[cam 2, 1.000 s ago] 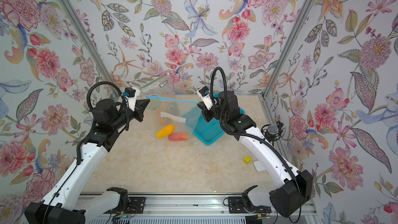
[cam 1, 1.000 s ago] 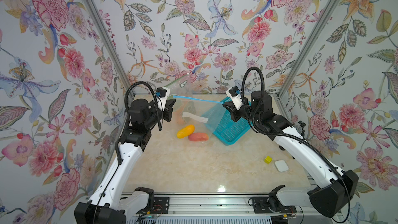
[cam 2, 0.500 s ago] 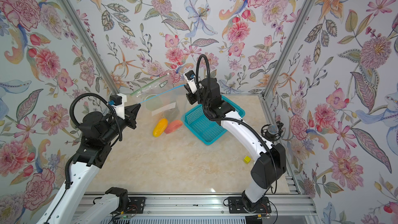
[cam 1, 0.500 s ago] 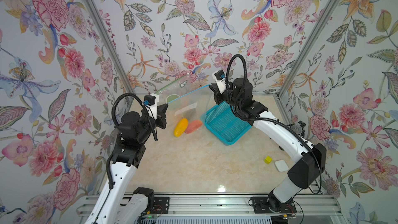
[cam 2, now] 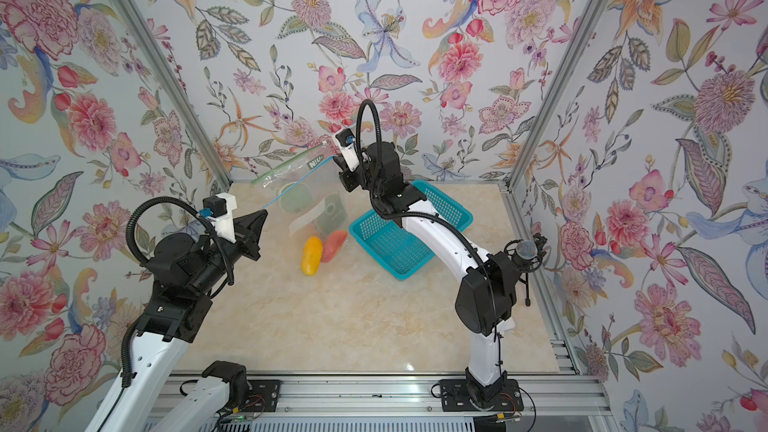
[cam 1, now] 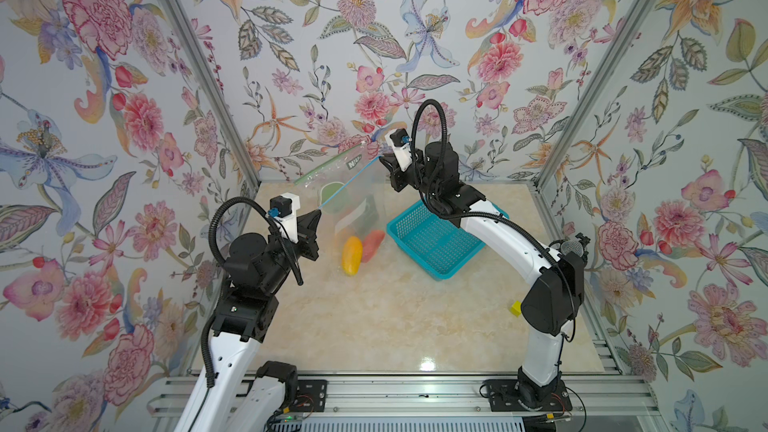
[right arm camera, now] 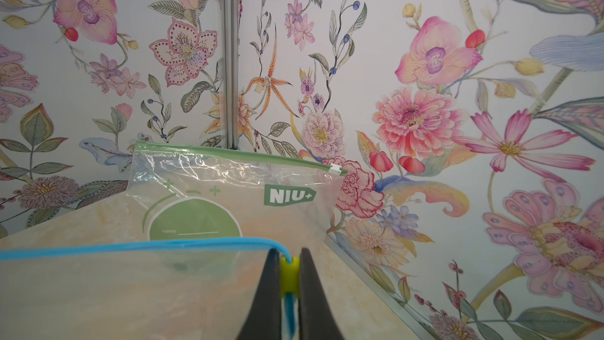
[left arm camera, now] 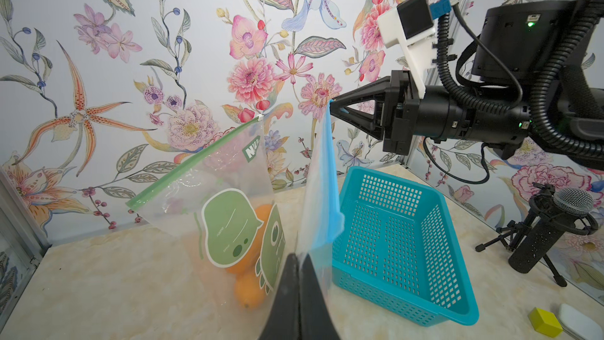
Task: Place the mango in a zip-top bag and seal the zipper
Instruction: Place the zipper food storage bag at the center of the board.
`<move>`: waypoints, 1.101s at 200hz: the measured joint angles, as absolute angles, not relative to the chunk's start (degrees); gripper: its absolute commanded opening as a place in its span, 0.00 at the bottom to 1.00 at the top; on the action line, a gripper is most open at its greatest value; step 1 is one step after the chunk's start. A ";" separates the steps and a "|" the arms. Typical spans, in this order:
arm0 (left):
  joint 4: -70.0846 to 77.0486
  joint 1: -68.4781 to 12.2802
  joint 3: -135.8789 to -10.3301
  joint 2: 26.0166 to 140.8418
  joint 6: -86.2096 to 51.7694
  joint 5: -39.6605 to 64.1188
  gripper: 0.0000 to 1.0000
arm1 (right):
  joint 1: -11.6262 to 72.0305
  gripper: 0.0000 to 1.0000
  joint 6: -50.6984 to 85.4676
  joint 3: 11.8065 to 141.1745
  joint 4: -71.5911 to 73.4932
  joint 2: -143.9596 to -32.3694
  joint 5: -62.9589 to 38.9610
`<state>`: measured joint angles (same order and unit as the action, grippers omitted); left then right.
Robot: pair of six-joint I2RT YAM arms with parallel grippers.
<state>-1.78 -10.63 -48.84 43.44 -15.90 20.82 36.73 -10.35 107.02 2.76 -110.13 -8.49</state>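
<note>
Your left end effector (left arm camera: 298, 256) is pinched tight on one top corner of the blue-zippered zip-top bag (right arm camera: 130, 289) and your right end effector (right arm camera: 290, 256) is clamped on its yellow-green slider (right arm camera: 289, 273), the zipper (right arm camera: 130, 246) stretched between them beside the teal basket (cam 1: 432, 243). The yellow mango (cam 1: 351, 255) lies on the worktop (cam 1: 395, 317) just beside that basket, touching a red-orange fruit (cam 1: 371, 245); it sits inside the clear bag.

Your teal mesh basket (cam 1: 432, 243) sits on the marbled tabletop (cam 1: 395, 317), toward the back and right of centre. Near the right edge you see a small yellow block (cam 1: 515, 308); in the left wrist view a flat white piece (left arm camera: 581, 318) lies just beside it. A black microphone (cam 2: 527, 250) on a small tripod stands by the right wall (cam 2: 623, 160).
</note>
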 measured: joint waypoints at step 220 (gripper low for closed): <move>14.76 -14.92 -41.21 53.30 -20.18 20.25 0.00 | 32.38 0.04 -8.05 118.15 -0.21 -120.44 -11.77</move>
